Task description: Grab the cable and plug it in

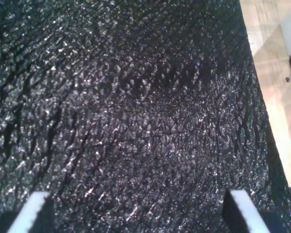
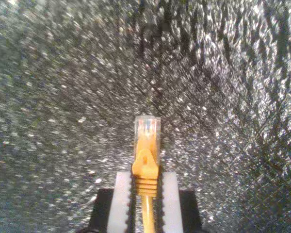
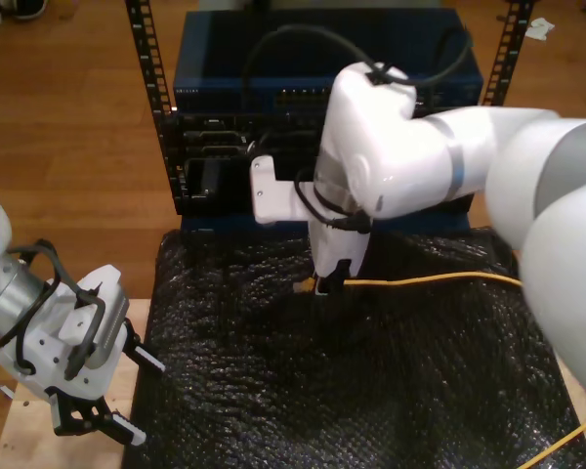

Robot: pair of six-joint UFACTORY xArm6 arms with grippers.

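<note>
My second gripper [image 2: 145, 180] is shut on the yellow-orange cable [image 2: 145, 167] just behind its boot. The clear plastic plug [image 2: 147, 130] sticks out past the white fingers [image 2: 121, 199] above the black bubbled mat [image 2: 63, 97]. In the exterior view this gripper [image 3: 324, 281] hangs low over the mat's far part, and the cable [image 3: 430, 280] trails off toward that view's right. My first gripper [image 1: 136, 199] is open with nothing between its fingers. It hovers at the mat's edge near the exterior view's lower left [image 3: 135, 396].
A rack [image 3: 156, 88] behind the mat [image 3: 352, 391] holds blue network equipment [image 3: 313, 83] with a row of ports. More cable [image 3: 566, 445] loops at the exterior view's lower right. Wooden floor [image 3: 68, 147] surrounds the rack. Black arm cables [image 3: 303, 39] arc over the second arm.
</note>
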